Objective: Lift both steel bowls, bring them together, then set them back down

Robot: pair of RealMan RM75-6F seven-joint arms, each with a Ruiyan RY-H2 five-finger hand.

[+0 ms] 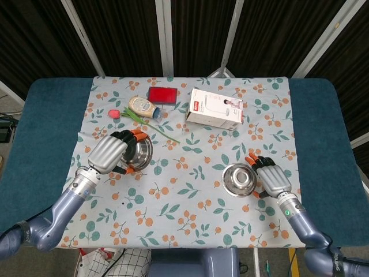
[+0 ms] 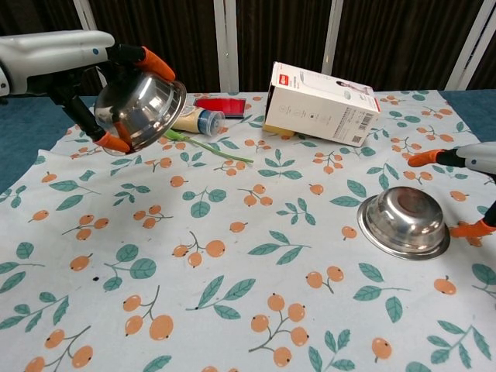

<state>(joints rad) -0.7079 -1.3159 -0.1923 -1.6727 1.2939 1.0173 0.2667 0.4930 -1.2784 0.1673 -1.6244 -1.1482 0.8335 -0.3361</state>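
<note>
The orange-tipped fingers point(image 2: 157, 63) of the left hand point(image 1: 108, 154) are wrapping around the rim of the raised steel bowl point(image 2: 140, 110), gripping it clear of the table point(image 2: 256, 310) with its mouth tilted away from the chest camera — in the head view it is hanging at about 9 o'clock from the middle of the cloth. The right hand point(image 1: 272, 180) is sitting just beside the second steel bowl point(image 2: 404, 222), at its 3 o'clock, with its fingers point(image 2: 428, 157) spread to either side of the rim and holding nothing; whether a fingertip is touching the steel I cannot tell. That bowl is resting upside down on the floral cloth point(image 1: 190, 202). Toward 12 o'clock a white box point(image 2: 322, 103) is lying on its side, and at about 11 o'clock a red case point(image 1: 162, 94), a squeeze bottle point(image 1: 144, 107) and a pink tulip point(image 1: 115, 113) with its green stem are lying close together.
</note>
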